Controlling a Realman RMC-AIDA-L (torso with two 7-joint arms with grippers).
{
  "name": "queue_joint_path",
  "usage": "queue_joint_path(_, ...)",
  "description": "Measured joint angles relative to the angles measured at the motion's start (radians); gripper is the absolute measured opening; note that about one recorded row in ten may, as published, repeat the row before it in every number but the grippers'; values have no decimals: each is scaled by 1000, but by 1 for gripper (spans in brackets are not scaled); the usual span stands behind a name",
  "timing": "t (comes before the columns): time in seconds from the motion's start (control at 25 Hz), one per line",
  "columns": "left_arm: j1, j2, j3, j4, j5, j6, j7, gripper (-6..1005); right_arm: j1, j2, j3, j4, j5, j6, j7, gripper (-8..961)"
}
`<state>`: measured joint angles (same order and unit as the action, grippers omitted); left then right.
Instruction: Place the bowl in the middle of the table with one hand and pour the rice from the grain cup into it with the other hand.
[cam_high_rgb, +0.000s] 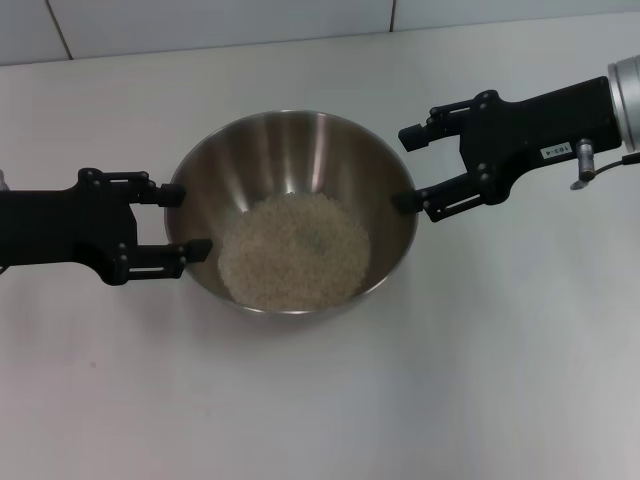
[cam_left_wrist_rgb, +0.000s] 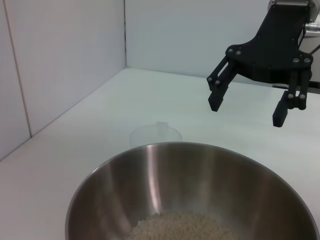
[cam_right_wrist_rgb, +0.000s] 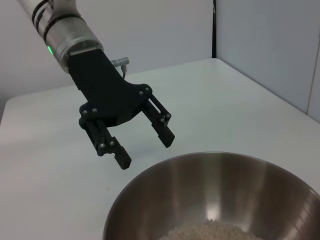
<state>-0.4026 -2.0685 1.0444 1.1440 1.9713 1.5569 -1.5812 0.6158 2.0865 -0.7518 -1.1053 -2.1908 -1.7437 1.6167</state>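
The steel bowl (cam_high_rgb: 290, 150) stands in the middle of the white table (cam_high_rgb: 500, 380) and holds a mass of rice (cam_high_rgb: 295, 250). My left gripper (cam_high_rgb: 188, 222) is open at the bowl's left rim and holds nothing. My right gripper (cam_high_rgb: 404, 170) is open and empty at the bowl's right rim. The left wrist view shows the bowl (cam_left_wrist_rgb: 200, 185), the rice (cam_left_wrist_rgb: 180, 227) and the right gripper (cam_left_wrist_rgb: 247, 114) beyond. The right wrist view shows the bowl (cam_right_wrist_rgb: 225, 190), the rice (cam_right_wrist_rgb: 210, 231) and the left gripper (cam_right_wrist_rgb: 145, 152). The grain cup does not show clearly.
A pale tiled wall (cam_high_rgb: 250, 20) runs along the table's far edge. A faint clear round shape (cam_left_wrist_rgb: 156, 132) lies on the table beyond the bowl in the left wrist view; I cannot tell what it is.
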Motion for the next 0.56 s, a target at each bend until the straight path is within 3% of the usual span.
queue_joint_path(0.56,-1,1,0,0,0,0,-2,701,-1,1,-14,1,3,20,1,820)
